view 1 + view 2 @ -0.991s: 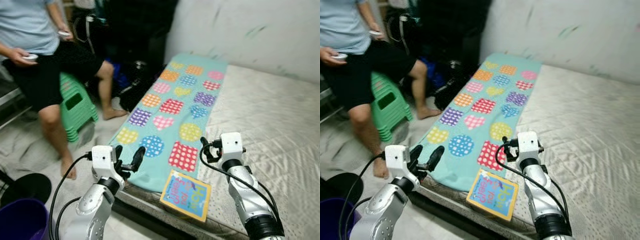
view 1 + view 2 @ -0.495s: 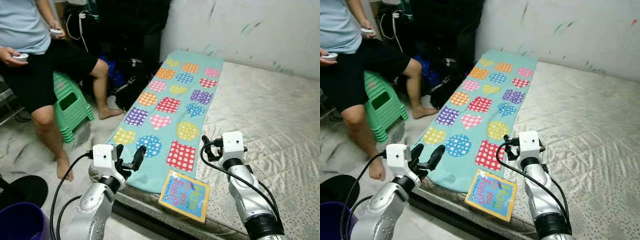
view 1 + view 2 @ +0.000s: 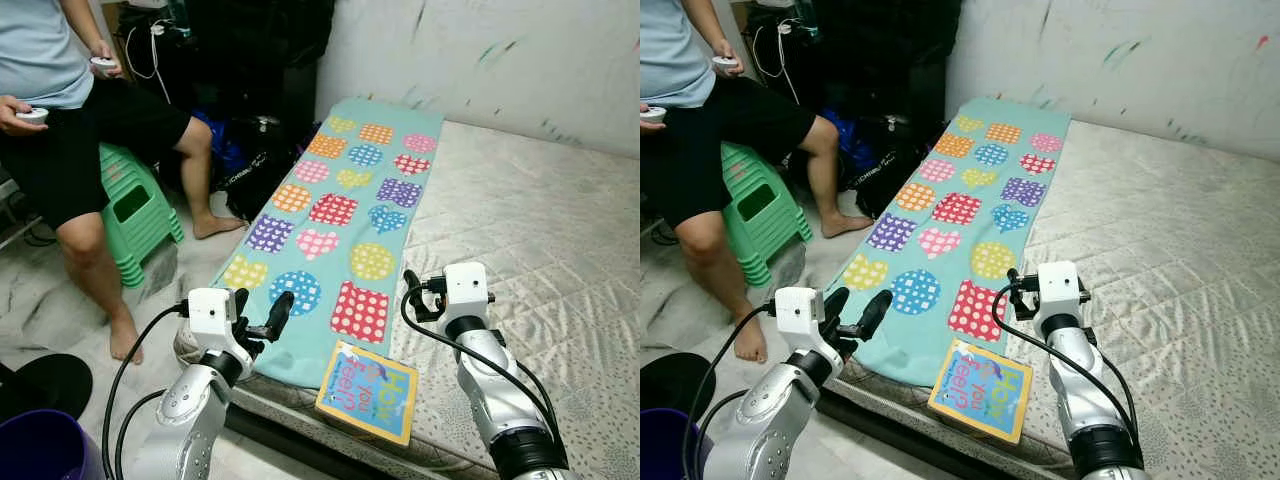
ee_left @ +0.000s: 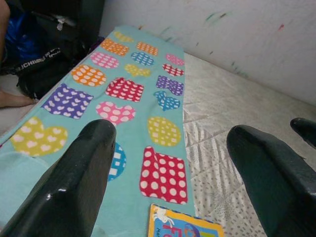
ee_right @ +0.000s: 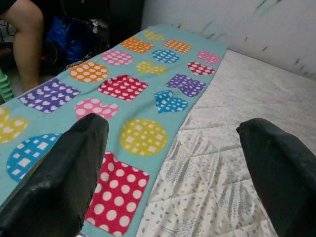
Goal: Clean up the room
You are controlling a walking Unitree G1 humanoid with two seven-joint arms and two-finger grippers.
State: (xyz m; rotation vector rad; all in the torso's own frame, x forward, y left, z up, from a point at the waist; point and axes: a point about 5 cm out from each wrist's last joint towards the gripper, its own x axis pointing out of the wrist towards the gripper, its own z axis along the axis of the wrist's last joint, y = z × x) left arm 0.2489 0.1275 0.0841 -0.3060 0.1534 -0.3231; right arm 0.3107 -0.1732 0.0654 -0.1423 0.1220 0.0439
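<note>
Hovering over bed (image 3: 520, 210) edge: left gripper (image 3: 256, 312) and right gripper (image 5: 173, 163) both spread, empty, flanking book (image 3: 368, 390), likely next pickup; towel (image 3: 340, 215) lies flat.

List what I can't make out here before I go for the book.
- Book: full title unreadable in the left eye view, print small and angled; left wrist view's edge cuts it off.
- Purple bin: contents unseen, cropped by the left eye view's corner.
- Bags beside the mattress: too dark to tell apart.
</note>
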